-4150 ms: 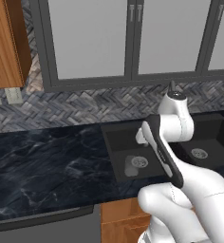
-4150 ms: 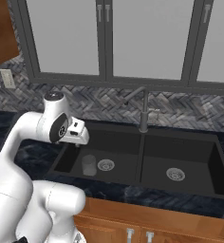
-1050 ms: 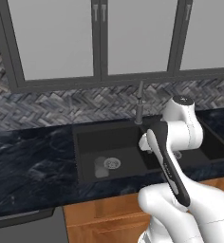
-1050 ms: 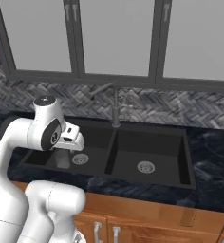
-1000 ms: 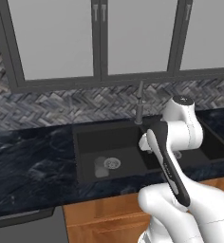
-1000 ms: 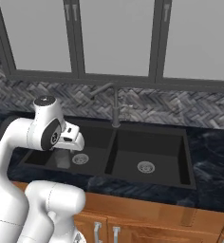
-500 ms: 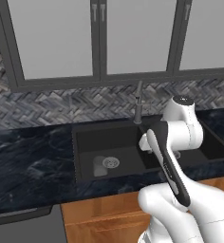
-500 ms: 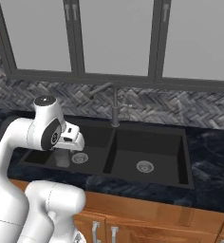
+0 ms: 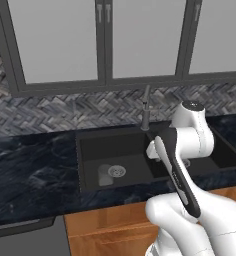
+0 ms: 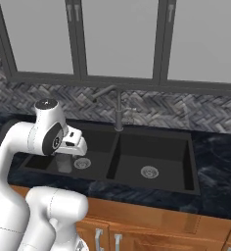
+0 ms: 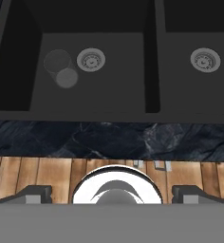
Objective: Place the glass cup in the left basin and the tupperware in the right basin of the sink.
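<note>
The glass cup (image 9: 104, 175) is standing in the left basin (image 9: 97, 150) of the sink (image 10: 196, 162), just beside its drain (image 9: 117, 171), on the drain's left. The right basin (image 10: 159, 152) is lying past the divider (image 11: 151, 71), and the faucet (image 10: 118, 110) is rising behind that divider, against the backsplash (image 10: 196, 113).

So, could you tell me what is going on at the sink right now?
A white robot arm is working over the black double sink. The glass cup stands upright in the left basin, beside its silver drain, so that part of the job looks done. The right basin holds nothing but its own drain. The hand is open and holding nothing, looking down at the sink from above the counter's front edge. The tupperware has yet to go in.
</note>
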